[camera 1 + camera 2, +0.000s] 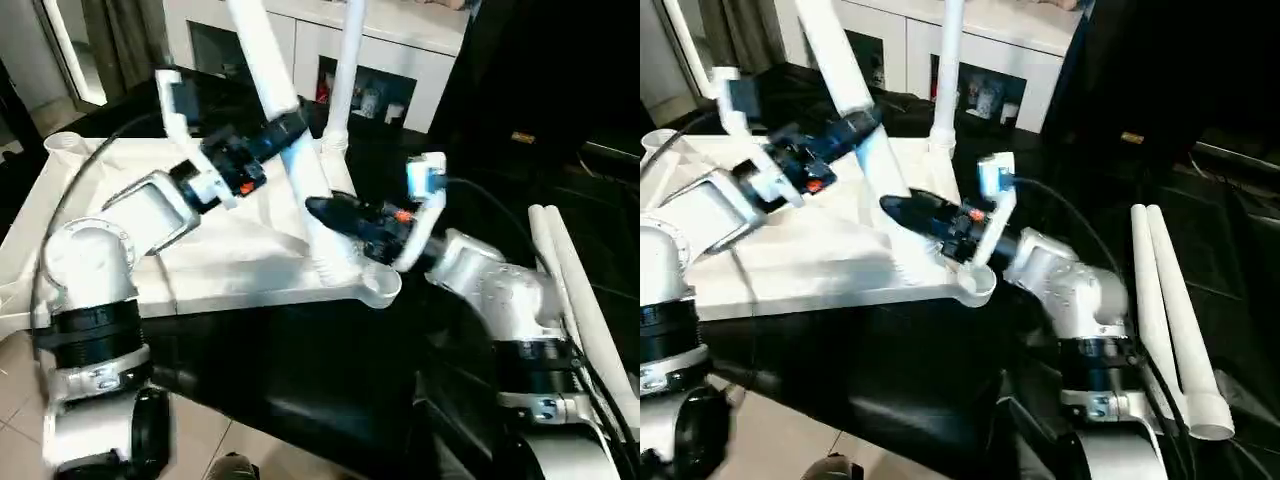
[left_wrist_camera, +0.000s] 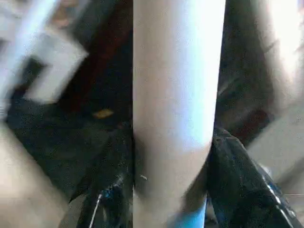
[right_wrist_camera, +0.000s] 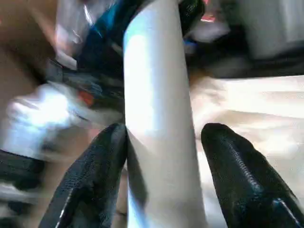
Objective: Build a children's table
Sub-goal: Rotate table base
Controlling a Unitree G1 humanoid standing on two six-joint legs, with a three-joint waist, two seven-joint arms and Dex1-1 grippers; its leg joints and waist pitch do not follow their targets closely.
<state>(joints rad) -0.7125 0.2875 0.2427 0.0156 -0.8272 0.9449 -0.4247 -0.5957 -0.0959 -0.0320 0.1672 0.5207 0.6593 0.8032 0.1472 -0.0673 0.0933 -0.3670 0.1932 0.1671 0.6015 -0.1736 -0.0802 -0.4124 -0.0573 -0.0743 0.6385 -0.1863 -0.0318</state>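
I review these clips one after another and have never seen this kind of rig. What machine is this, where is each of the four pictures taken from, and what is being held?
It is a humanoid robot with two silver arms, each ending in a two-fingered black end effector. The two wide pictures come from a stereo camera on its head, looking down over its forearms. The two close pictures come from cameras on its wrists, looking along the fingers.

On the dark surface lies the white table top, underside up, with a round socket at the near corner. One leg already stands upright at the far edge. Two spare legs lie on the robot's right.

The left end effector grips a tilted leg; its fingers press both sides of the tube. The right end effector sits lower on that same leg, with one finger slightly off it.
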